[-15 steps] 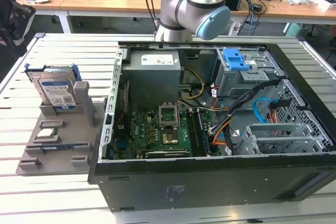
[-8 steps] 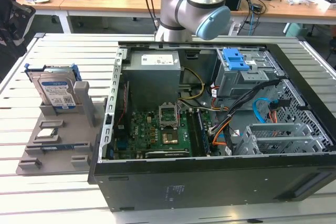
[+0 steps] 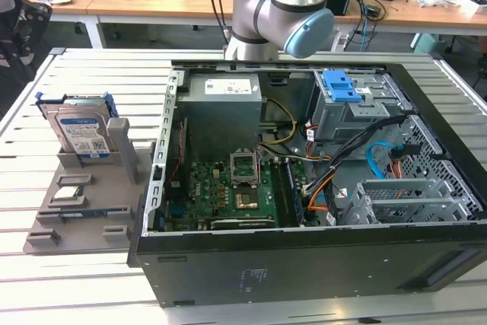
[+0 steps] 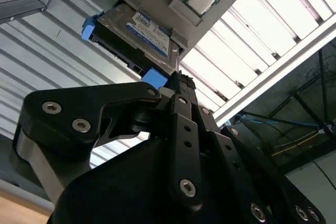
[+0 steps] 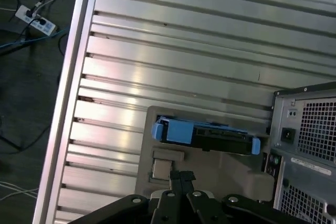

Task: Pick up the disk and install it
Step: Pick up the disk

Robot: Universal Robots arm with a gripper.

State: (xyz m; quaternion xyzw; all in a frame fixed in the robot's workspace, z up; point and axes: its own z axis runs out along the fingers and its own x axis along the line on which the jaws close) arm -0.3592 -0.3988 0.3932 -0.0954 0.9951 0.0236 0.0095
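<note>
The disk (image 3: 80, 133) is a silver hard drive with a blue-and-white label and blue side rails. It stands on edge in a slot at the back of a grey holder (image 3: 91, 203), at the exterior view's left. Both wrist views show the same disk (image 4: 139, 32) (image 5: 205, 132) from above, some way beyond the fingertips. My gripper (image 5: 181, 174) (image 4: 177, 80) hangs above the holder, its black fingers shut together with nothing between them and clear of the disk.
An open computer case (image 3: 304, 150) takes up the middle and right of the slatted metal table (image 3: 84, 66), with a blue-latched drive bay (image 3: 340, 85) at its back right. A small square chip (image 3: 68, 194) lies on the holder. The arm's elbow (image 3: 281, 5) rises behind the case.
</note>
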